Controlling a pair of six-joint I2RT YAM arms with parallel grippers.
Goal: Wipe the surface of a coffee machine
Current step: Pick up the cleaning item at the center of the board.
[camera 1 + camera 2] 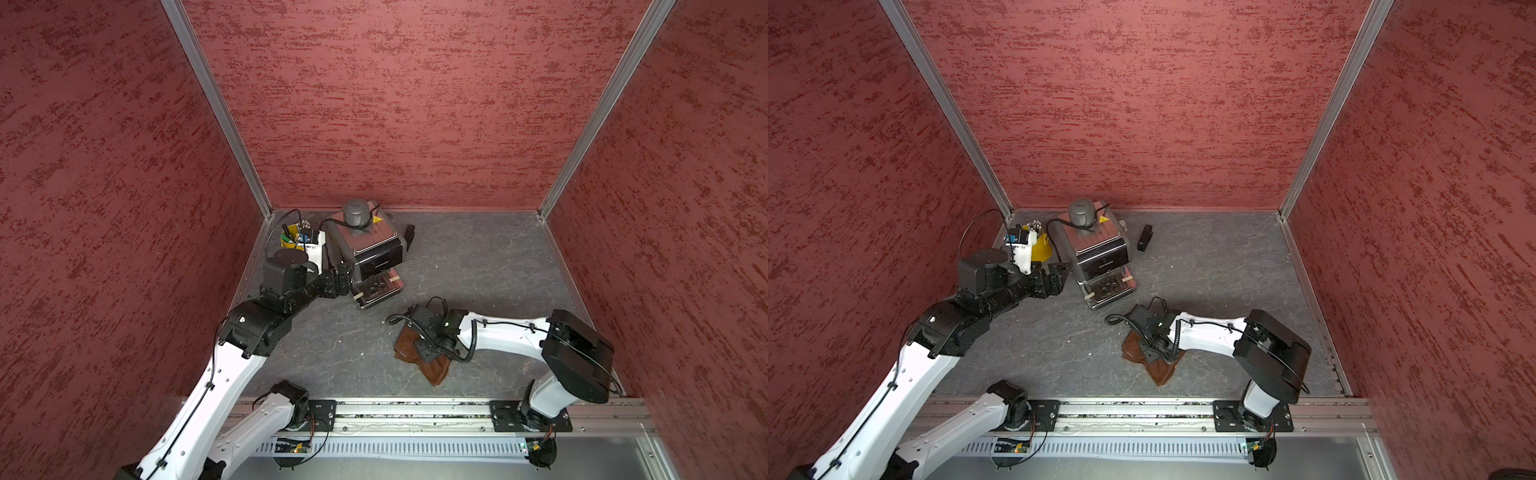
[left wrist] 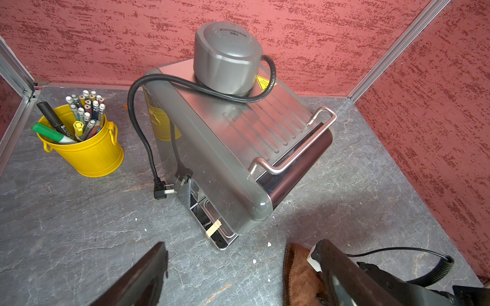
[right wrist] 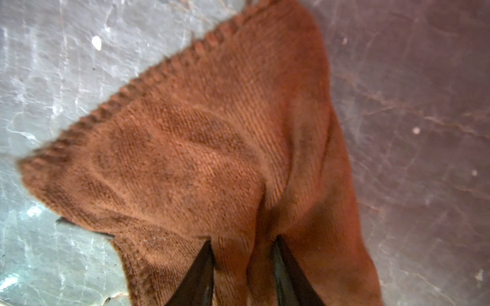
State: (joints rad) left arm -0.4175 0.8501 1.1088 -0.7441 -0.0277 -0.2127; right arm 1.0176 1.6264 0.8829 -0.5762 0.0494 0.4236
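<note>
Only the right wrist view shows the right fingers (image 3: 285,273) closing on a fold of brown cloth (image 3: 198,148) on the desk (image 1: 478,270), in front of the coffee machine (image 1: 368,249) standing near the back left corner, where the left fingers (image 2: 143,280) gape wide beside its base.

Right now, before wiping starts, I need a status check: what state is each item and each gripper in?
coffee machine: upright, unplugged.
power cord: draped over the machine's top, plug loose beside it.
brown cloth: bunched on the table, one fold between the closing fingers.
right gripper: closing on the brown cloth.
left gripper: open, empty.
yellow bucket: upright, full of pens.
</note>
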